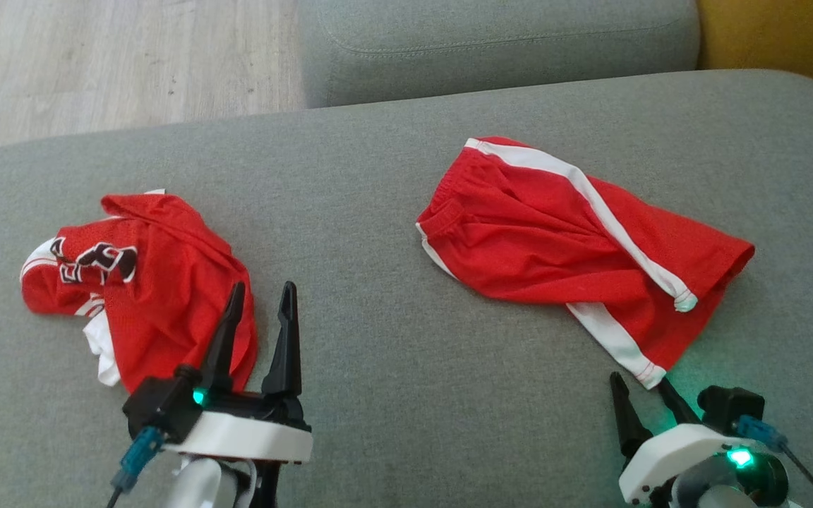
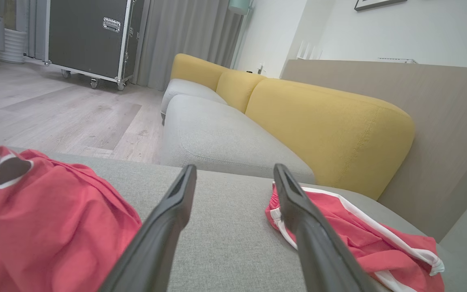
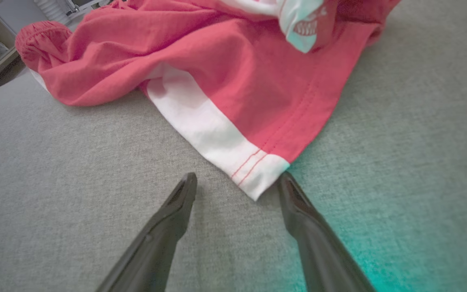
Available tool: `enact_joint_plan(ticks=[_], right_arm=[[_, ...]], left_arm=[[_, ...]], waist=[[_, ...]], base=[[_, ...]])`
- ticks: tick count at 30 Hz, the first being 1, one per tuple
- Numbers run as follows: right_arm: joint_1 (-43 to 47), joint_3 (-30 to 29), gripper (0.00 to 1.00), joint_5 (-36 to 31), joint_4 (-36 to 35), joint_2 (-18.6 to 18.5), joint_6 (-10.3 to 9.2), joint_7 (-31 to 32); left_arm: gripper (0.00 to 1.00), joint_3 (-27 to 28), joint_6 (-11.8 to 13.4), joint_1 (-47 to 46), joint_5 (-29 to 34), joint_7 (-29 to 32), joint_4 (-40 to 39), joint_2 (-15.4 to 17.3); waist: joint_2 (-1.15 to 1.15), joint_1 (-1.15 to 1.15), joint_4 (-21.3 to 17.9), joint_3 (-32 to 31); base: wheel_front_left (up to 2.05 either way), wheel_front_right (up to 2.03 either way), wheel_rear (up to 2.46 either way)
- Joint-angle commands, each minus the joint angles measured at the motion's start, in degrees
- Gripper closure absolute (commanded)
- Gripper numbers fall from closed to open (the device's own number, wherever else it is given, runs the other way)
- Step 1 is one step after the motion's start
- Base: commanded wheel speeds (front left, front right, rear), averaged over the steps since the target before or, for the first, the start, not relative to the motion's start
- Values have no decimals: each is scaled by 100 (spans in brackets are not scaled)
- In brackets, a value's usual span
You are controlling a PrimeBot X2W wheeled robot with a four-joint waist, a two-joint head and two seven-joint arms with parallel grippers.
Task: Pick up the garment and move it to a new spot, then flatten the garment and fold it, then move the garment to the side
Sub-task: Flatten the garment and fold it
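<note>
Two red garments lie on the grey sofa cushion point(image 1: 392, 212). A crumpled red jersey point(image 1: 166, 282) with dark lettering sits at the left, also seen in the left wrist view as the jersey point(image 2: 47, 219). Red shorts point(image 1: 555, 240) with white side stripes lie spread at the right. My left gripper point(image 1: 262, 289) is open just right of the jersey's edge, its jaws point(image 2: 235, 170) holding nothing. My right gripper point(image 1: 638, 384) is open at the shorts' near white hem corner. In the right wrist view that corner of the shorts point(image 3: 237, 81) reaches down between the gripper point(image 3: 237, 178) tips, ungripped.
A second grey seat cushion point(image 1: 498, 49) adjoins at the back, with yellow backrests point(image 2: 322, 125) to the right. Wooden floor point(image 1: 96, 63) lies beyond the cushion's far left edge. A black wheeled case point(image 2: 91, 36) stands farther off. Bare cushion stretches between the two garments.
</note>
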Motion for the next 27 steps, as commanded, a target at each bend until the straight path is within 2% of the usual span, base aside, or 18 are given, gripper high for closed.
enact_joint_plan(ticks=[1, 20, 21, 22, 23, 24, 25, 27], right_arm=[[-188, 203, 0, 48, -15, -18, -4, -67], [-449, 241, 0, 102, 255, -18, -4, -514], [-453, 234, 4, 98, 266, -18, -4, -526], [-459, 222, 47, 91, 277, -18, -4, -539], [-459, 222, 47, 91, 277, -18, -4, -539], [-468, 203, 70, 81, 287, -18, -4, -555], [-479, 179, 100, 69, 293, -18, -4, -574], [-505, 143, 100, 55, 291, -18, -4, -618]], left_arm=[[0, 173, -11, -241, 54, -55, -170, 3], [0, 176, 26, -192, 19, -55, -174, 3], [0, 172, 29, -188, 15, -55, -174, 3], [0, 168, 32, -185, 13, -55, -175, 3], [0, 168, 32, -185, 13, -55, -175, 3], [0, 165, 35, -183, 11, -55, -175, 3], [0, 160, 37, -183, 10, -55, -175, 3], [0, 155, 42, -183, 10, -55, -178, 3]], waist=[[0, 0, 2, 0], [0, 0, -38, -78], [0, 0, -39, -82], [0, 0, -39, -84], [0, 0, -39, -84], [0, 0, -37, -85], [0, 0, -35, -84], [0, 0, -29, -82]], base=[[0, 0, 0], [0, 0, 0], [0, 0, 0], [0, 0, 0], [0, 0, 0], [0, 0, 0], [0, 0, 0], [0, 0, 0]])
